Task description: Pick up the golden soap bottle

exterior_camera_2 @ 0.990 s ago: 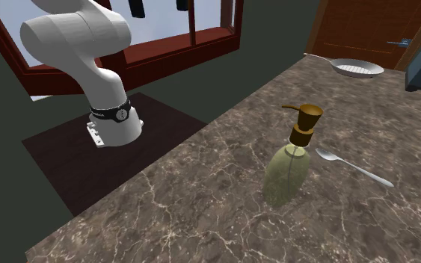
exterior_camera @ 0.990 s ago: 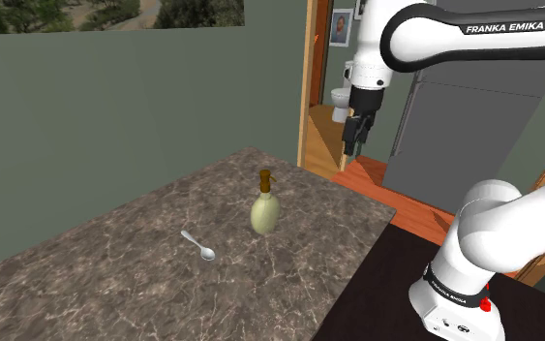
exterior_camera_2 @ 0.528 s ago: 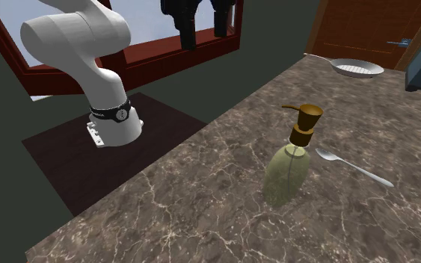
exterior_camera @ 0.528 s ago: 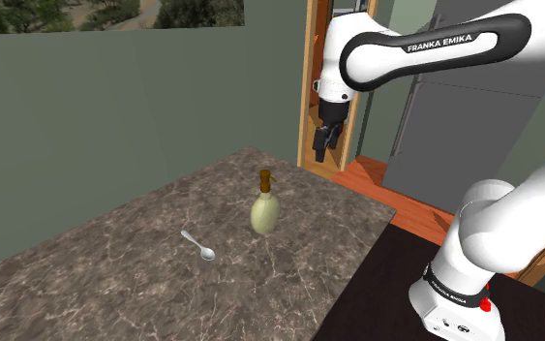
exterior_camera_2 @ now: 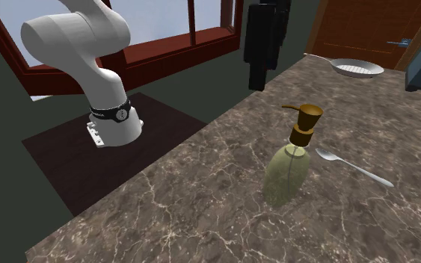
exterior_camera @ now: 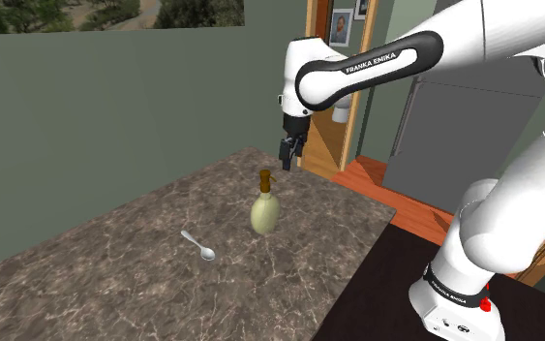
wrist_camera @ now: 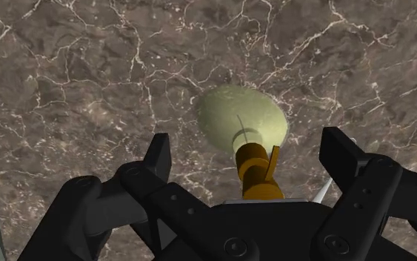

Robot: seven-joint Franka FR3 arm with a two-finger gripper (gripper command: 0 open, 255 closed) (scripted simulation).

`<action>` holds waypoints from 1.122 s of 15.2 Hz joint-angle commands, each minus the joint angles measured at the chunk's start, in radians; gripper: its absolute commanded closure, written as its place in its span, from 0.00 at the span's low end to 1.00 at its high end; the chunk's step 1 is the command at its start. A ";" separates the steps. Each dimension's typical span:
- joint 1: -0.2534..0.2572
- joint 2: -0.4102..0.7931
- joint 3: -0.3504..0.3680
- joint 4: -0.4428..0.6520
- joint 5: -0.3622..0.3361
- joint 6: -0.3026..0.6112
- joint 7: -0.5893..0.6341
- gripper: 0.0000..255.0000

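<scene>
The soap bottle (exterior_camera: 265, 208), a pale yellow-green flask with a golden-brown pump, stands upright on the dark veined stone countertop (exterior_camera: 115, 281), with a metal spoon (exterior_camera: 199, 245) lying near it toward the shoulder view's left. The black gripper (exterior_camera: 287, 160) hangs in the air above the bottle and slightly toward the shoulder view's right, pointing down. In the wrist view its two fingers (wrist_camera: 158, 156) stand wide apart with the pump seen between them, touching nothing.
</scene>
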 commanded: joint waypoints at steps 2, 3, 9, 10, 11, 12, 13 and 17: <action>0.012 0.102 0.012 0.063 -0.004 0.049 -0.012 0.00; 0.015 0.138 0.016 0.089 -0.007 0.062 -0.016 0.00; 0.029 0.280 0.030 0.175 -0.020 0.128 -0.027 0.00; 0.029 0.285 0.030 0.167 -0.020 0.141 -0.027 0.00; 0.029 0.290 0.030 0.159 -0.021 0.154 -0.027 0.00; 0.029 0.295 0.030 0.152 -0.021 0.167 -0.026 0.00; 0.029 0.301 0.030 0.145 -0.022 0.179 -0.026 0.00; 0.030 0.308 0.030 0.134 -0.022 0.197 -0.025 1.00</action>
